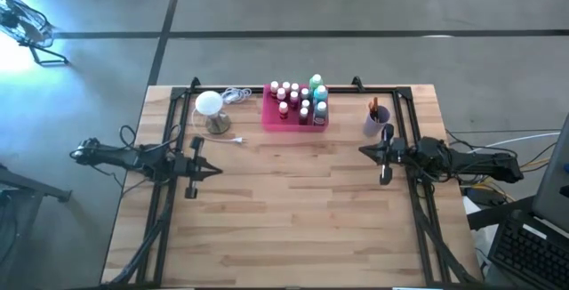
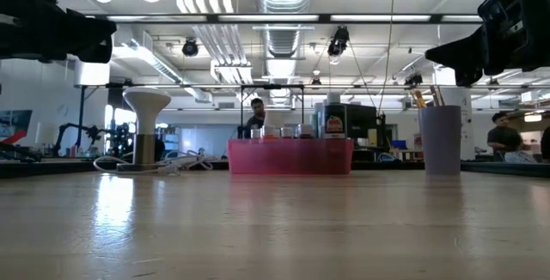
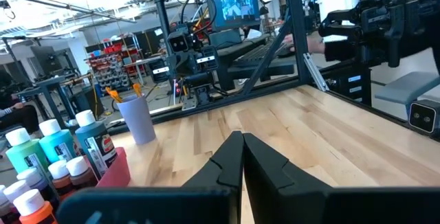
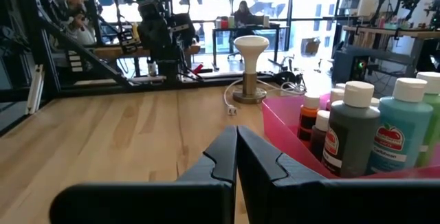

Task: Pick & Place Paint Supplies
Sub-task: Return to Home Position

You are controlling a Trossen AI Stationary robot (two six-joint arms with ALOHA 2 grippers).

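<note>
Several small white-capped paint bottles [image 1: 289, 96] and three larger green, light blue and dark teal bottles [image 1: 318, 94] stand upright in a pink tray [image 1: 269, 121] at the table's far middle; the large bottles [image 4: 388, 131] show close in the right wrist view. Paintbrushes [image 1: 374, 108] stick up out of a grey-lilac cup [image 1: 373, 121] to the tray's right, also in the low view [image 2: 440, 138]. My left gripper [image 1: 216, 171] hovers shut at the table's left side. My right gripper [image 1: 364, 150] hovers shut at the right side, near the cup. Both are above the table, touching nothing.
A white globe lamp [image 1: 210, 105] on a metal base with a white cord [image 1: 233, 96] stands left of the tray. A black frame [image 1: 391, 90] runs along the table's far and side edges. Bare wooden tabletop [image 1: 293, 210] lies between the arms and toward the near edge. People sit beyond the table.
</note>
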